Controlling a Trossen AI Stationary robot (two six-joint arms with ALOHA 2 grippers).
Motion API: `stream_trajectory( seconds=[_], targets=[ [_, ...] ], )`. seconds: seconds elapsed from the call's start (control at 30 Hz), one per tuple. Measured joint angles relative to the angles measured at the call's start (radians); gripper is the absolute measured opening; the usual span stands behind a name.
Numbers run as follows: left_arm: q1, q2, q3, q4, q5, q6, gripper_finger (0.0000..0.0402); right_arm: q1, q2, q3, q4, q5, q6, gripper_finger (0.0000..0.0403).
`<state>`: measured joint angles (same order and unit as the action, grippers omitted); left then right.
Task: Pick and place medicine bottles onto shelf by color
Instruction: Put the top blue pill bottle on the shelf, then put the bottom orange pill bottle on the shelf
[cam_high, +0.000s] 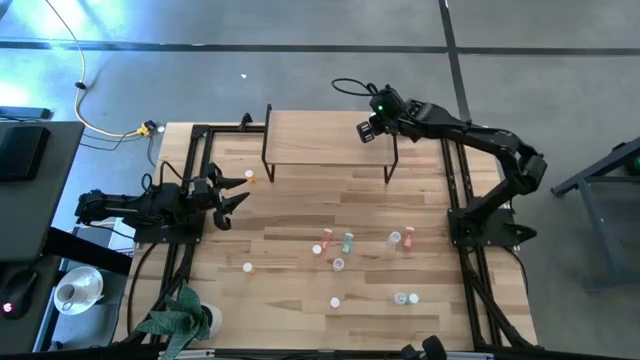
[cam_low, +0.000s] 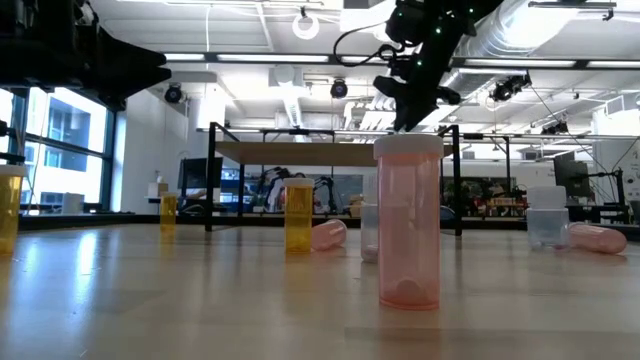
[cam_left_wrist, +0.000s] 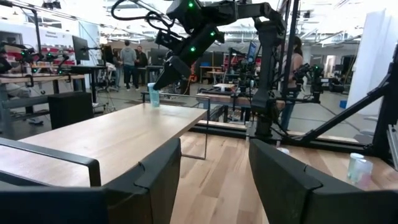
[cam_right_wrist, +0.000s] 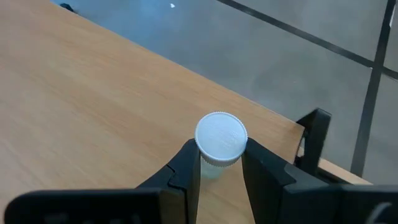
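Note:
The shelf (cam_high: 320, 140) is a light-wood board on thin black legs at the table's far side. At its far right corner stands a teal medicine bottle (cam_left_wrist: 153, 95) with a white cap (cam_right_wrist: 221, 137), and my right gripper (cam_right_wrist: 221, 154) is shut on it, also seen from above (cam_high: 368, 130). My left gripper (cam_left_wrist: 214, 168) waits open at the table's left edge (cam_high: 232, 195), touching nothing. Several more medicine bottles stand or lie on the table: pink (cam_low: 408, 225), orange (cam_low: 298, 215), and a group at the middle right (cam_high: 347, 241). My right gripper pinches the teal bottle between its two fingers on the body just under the white cap (cam_right_wrist: 217, 163). The fingers (cam_right_wrist: 186, 165) slant down at it from above and from the table's right side. The bottle is upright, and its base seems to rest on the shelf board (cam_left_wrist: 152, 104).
Loose bottles are scattered over the table's middle and near right (cam_high: 405, 297), one stands near the shelf's left leg (cam_high: 249, 176). A potted plant (cam_high: 180, 318) sits at the near left corner. Black frame rails (cam_high: 455, 180) run along both table sides.

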<state>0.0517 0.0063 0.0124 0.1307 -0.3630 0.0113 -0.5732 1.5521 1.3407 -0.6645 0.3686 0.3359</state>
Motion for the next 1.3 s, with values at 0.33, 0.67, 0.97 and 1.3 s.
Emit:
stream_trajectory(
  seconds=[0.33, 0.67, 0.97, 1.3],
  targets=[
    [0.000, 0.000, 0.000, 0.000, 0.000, 0.000, 0.0179, 0.000, 0.008, 0.000, -0.014, 0.007, -0.003, 0.0087],
    [0.000, 0.000, 0.000, 0.000, 0.000, 0.000, 0.0179, 0.018, 0.007, 0.000, -0.030, 0.054, -0.024, 0.0128],
    [0.000, 0.000, 0.000, 0.000, 0.000, 0.000, 0.0179, 0.026, 0.007, 0.000, -0.029, 0.054, -0.027, 0.0176],
    [0.000, 0.000, 0.000, 0.000, 0.000, 0.000, 0.0179, 0.027, -0.067, -0.001, -0.055, 0.045, -0.023, 0.0178]
  ],
)
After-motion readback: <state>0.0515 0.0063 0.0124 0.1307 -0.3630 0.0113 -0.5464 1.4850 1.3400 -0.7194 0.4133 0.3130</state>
